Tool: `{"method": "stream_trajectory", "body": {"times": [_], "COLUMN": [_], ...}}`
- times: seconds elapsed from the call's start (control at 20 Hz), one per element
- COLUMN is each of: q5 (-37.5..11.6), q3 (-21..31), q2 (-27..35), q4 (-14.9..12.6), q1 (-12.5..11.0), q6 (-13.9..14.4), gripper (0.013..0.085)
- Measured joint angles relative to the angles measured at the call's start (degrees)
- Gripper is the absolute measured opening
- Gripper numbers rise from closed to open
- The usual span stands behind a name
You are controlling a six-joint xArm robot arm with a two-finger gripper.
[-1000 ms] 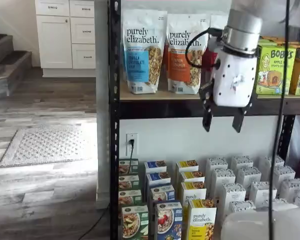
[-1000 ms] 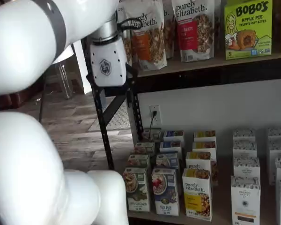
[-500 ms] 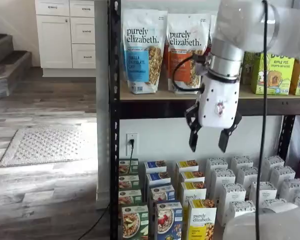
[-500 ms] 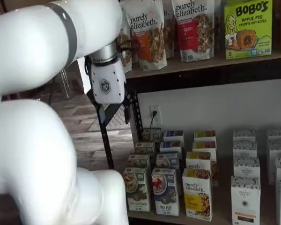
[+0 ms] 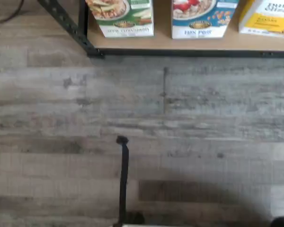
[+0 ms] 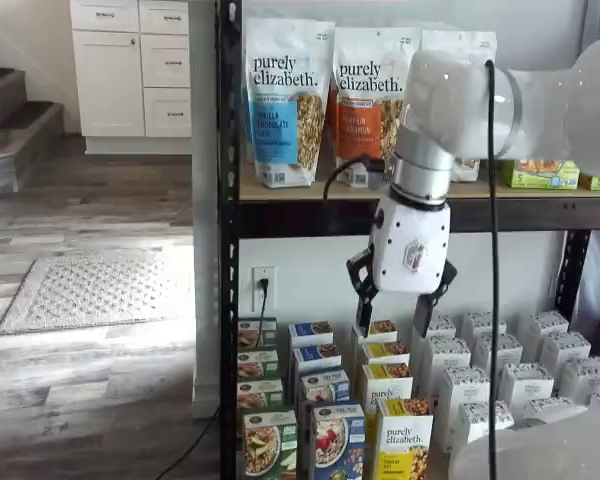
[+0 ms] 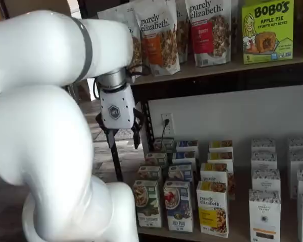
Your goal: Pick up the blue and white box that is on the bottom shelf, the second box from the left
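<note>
The blue and white box (image 6: 337,440) stands at the front of the bottom shelf (image 5: 161,43), between a green carton (image 6: 268,442) and a yellow "purely elizabeth" carton (image 6: 404,442). It shows in both shelf views (image 7: 178,204), with more blue cartons lined up behind it. The wrist view shows its lower front (image 5: 201,16) at the shelf's edge. My gripper (image 6: 394,322) hangs in the air, open and empty, just below the upper shelf's rail. It is well above the cartons and slightly right of the blue row. It also shows in a shelf view (image 7: 124,146).
Granola bags (image 6: 288,100) and a green Bobo's box (image 7: 267,30) stand on the upper shelf. White cartons (image 6: 500,370) fill the bottom shelf's right part. The black post (image 6: 228,250) stands left of the cartons. A black finger of my gripper shows over the wood floor.
The gripper has come down from the upper shelf's level to below its rail and shifted left, towards the coloured cartons. It stays open.
</note>
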Motion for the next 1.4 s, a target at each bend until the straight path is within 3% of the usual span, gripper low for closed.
{"method": "stream_trajectory", "body": {"times": [0.4,0.85,1.1,1.4], "q5": [-9.2,-18.6,-22.0,-26.1], "q3": [2.4,4.1,4.7,5.5], "q2": [6.4,13.7,16.7,19.4], "q4": [0.6,0.2,1.1,1.6], "q1": [-4.7,-8.1,-8.7,-7.1], "q6": [-5.5,-9.6,-11.1,-10.2], "gripper": [0.085,0.085,0.085,0.085]}}
